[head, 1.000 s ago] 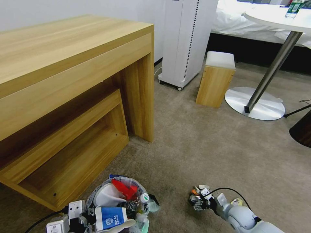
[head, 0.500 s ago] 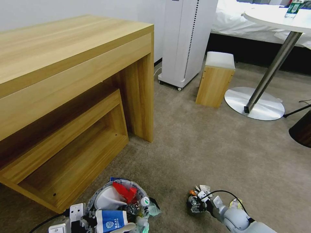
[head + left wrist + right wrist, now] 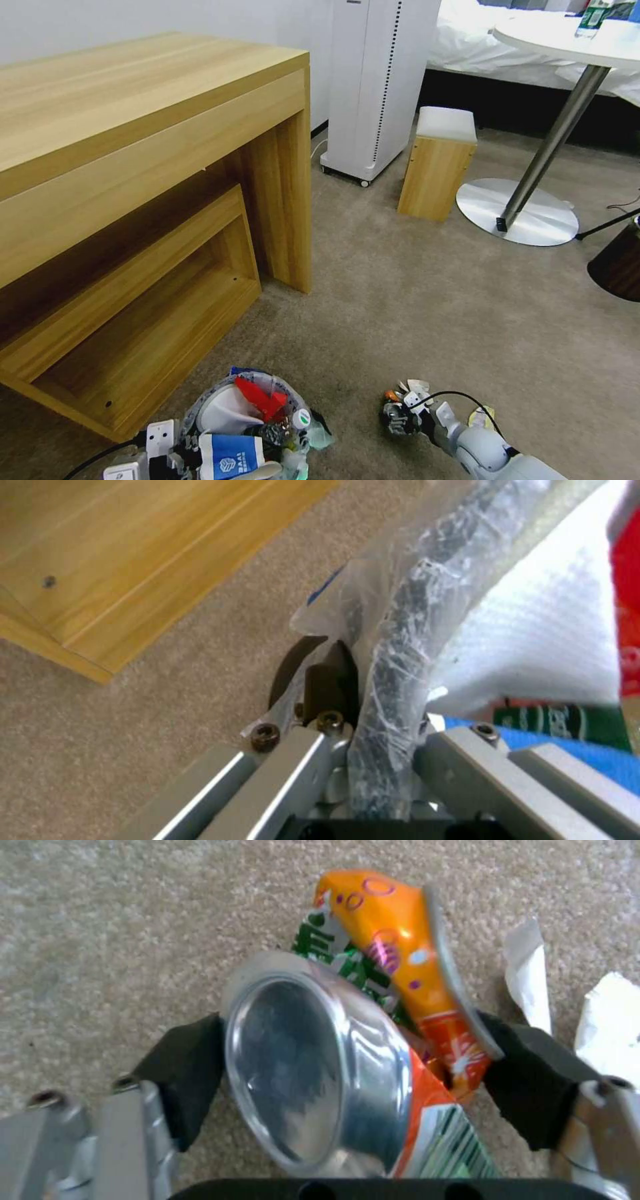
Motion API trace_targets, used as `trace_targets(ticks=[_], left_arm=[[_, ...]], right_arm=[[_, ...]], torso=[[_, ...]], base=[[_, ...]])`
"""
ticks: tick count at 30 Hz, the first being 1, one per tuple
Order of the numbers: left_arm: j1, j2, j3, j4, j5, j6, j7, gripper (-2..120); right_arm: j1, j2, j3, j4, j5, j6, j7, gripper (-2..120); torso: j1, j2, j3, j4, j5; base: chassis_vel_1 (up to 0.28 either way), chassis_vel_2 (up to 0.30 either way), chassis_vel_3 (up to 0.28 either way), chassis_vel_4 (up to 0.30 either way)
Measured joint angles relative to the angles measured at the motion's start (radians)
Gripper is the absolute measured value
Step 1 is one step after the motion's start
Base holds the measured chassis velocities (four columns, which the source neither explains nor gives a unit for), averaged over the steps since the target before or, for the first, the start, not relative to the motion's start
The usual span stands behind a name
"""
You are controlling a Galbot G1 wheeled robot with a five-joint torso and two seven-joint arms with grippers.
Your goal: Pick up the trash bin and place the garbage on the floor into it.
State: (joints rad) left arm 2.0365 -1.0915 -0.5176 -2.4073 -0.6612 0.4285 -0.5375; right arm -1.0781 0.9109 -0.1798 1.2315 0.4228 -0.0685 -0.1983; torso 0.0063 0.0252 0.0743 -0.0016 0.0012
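Now closing on crushed can (image 3: 347,1075), right hand (image 3: 347,1065) seemingly slightly nearer trash bin (image 3: 253,427).

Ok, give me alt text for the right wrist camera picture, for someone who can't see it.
The right gripper has its black pads on either side of a crushed orange can over beige carpet, its silver base facing the camera. White paper scraps lie beside it.

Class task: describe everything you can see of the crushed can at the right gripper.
The can is a crumpled metal drink can, orange with green and white print, its shiny silver end facing the wrist camera. It is bent sharply in the middle. It sits between the right gripper's black pads, which are closing on both sides, low over the carpet beside white paper scraps.
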Motion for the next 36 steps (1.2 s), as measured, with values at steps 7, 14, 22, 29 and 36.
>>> trace_targets(ticks=[7, 14, 22, 29, 36], left_arm=[[0.004, 0.013, -0.019, -0.023, -0.016, -0.005, -0.009, 0], [0.012, 0.006, -0.017, -0.038, -0.007, -0.006, -0.004, 0], [-0.015, 0.039, -0.034, -0.057, -0.086, 0.005, -0.031, 0], [-0.048, 0.059, -0.039, -0.059, -0.14, 0.005, -0.055, 0], [-0.056, 0.054, -0.025, -0.042, -0.131, 0.005, -0.059, 0]], right_arm=[[-0.005, -0.039, 0.05, 0.105, 0.056, -0.006, 0.008, 67], [0.003, -0.098, 0.132, 0.238, 0.105, 0.064, -0.028, 65], [0.11, -0.206, 0.135, 0.584, 0.41, 0.237, -0.308, 45], [0.27, -0.252, -0.051, 0.696, 0.53, 0.201, -0.352, 39], [0.518, -0.199, -0.395, 0.724, 0.579, 0.16, -0.279, 39]], torso=[[0.0, -0.001, 0.0, 0.0001, -0.0004], [0.0, 0.0, 0.0, -0.0007, -0.0008], [0.0, 0.0, 0.0, -0.0003, -0.0016], [0.0, 0.0, 0.0, -0.0007, -0.0013], [0.0, 0.0, 0.0, -0.0005, -0.0014]], base=[[0.0, 0.0, 0.0, 0.0], [0.0, 0.0, 0.0, 0.0], [0.0, 0.0, 0.0, 0.0], [0.0, 0.0, 0.0, 0.0], [0.0, 0.0, 0.0, 0.0]])
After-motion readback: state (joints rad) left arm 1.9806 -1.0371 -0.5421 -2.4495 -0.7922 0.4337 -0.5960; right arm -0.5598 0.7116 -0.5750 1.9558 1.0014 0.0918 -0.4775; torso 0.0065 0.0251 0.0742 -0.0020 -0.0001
